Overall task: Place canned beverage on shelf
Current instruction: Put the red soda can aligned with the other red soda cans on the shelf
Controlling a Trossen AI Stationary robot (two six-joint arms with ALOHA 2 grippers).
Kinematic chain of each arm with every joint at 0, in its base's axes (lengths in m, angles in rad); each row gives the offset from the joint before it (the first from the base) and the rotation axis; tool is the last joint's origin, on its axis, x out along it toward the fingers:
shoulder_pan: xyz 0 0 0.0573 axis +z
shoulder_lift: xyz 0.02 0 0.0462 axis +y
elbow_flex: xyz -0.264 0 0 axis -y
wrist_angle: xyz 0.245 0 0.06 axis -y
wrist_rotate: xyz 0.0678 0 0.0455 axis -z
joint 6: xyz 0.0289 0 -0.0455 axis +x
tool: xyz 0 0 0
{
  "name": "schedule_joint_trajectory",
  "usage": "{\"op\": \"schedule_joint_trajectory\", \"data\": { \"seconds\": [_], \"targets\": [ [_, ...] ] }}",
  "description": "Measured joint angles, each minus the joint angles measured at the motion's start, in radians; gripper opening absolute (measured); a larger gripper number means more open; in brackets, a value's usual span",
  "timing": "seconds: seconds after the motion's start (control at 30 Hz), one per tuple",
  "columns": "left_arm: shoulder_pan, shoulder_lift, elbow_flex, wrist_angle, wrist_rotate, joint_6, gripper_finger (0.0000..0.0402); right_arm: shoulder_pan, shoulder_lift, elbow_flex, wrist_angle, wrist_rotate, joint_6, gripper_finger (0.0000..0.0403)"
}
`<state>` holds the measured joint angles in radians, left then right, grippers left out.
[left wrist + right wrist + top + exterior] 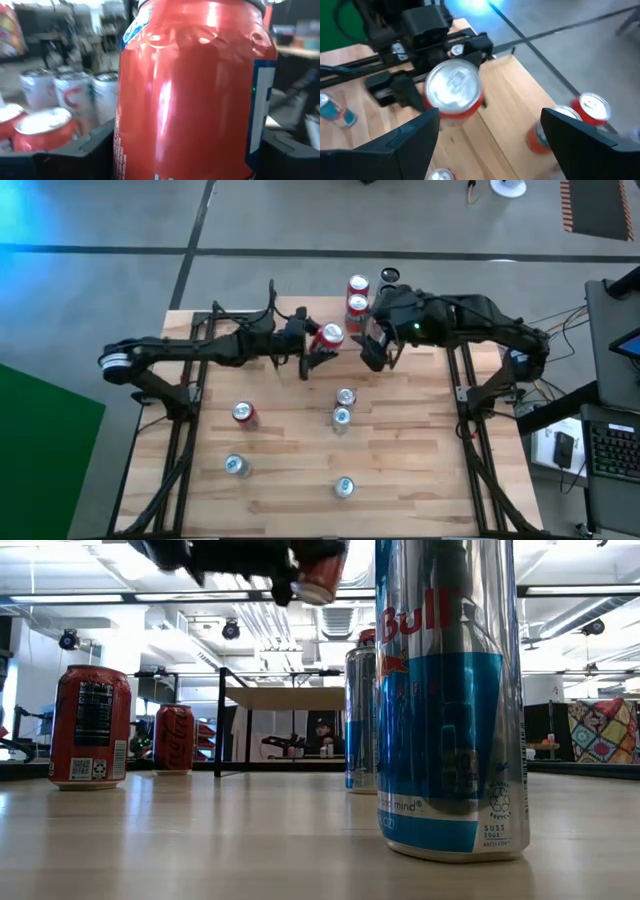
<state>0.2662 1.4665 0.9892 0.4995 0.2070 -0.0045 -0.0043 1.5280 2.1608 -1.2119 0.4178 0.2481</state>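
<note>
As seen from above, my left jaws [318,348] clamp the red can [330,335] aloft, shelf [357,320] just rightward. Low view: can [318,575] above shelf [285,697]. Right wrist: my right jaws [487,127] apart, nearby.

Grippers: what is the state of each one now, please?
Left gripper: shut on the red can, held in the air.
Right gripper: open, holding nothing.

light: bright ceiling strips | glare: red can [195,90] | blur: wrist views soft
</note>
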Motion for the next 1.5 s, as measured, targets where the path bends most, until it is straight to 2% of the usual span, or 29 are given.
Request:
{"op": "schedule_joint_trajectory", "data": {
  "seconds": [0.27, 0.4, 0.63, 0.83, 0.97, 1.3, 1.5],
  "targets": [
    [0.051, 0.274, -0.022, 0.519, -0.012, -0.040, 0.0287, 0.026, -0.103, -0.037, -0.084, 0.108, 0.155, 0.0331],
    [0.078, 0.394, -0.001, 0.635, -0.025, -0.042, 0.0287, 0.026, -0.126, -0.039, -0.127, 0.109, 0.201, 0.0331],
    [0.110, 0.501, 0.050, 0.653, -0.027, -0.039, 0.0292, 0.024, -0.145, -0.039, -0.192, 0.119, 0.206, 0.0331],
    [0.121, 0.532, 0.057, 0.646, -0.043, -0.038, 0.0294, 0.023, -0.144, -0.039, -0.238, 0.134, 0.197, 0.0331],
    [0.128, 0.533, 0.057, 0.635, -0.066, -0.034, 0.0300, 0.023, -0.148, -0.039, -0.247, 0.136, 0.180, 0.0331],
    [0.136, 0.531, 0.062, 0.588, -0.090, -0.034, 0.0350, 0.023, -0.148, -0.039, -0.248, 0.137, 0.156, 0.0331],
    [0.136, 0.446, 0.061, 0.502, -0.089, -0.033, 0.0362, 0.024, -0.148, -0.039, -0.248, 0.136, 0.153, 0.0331]
  ]
}}
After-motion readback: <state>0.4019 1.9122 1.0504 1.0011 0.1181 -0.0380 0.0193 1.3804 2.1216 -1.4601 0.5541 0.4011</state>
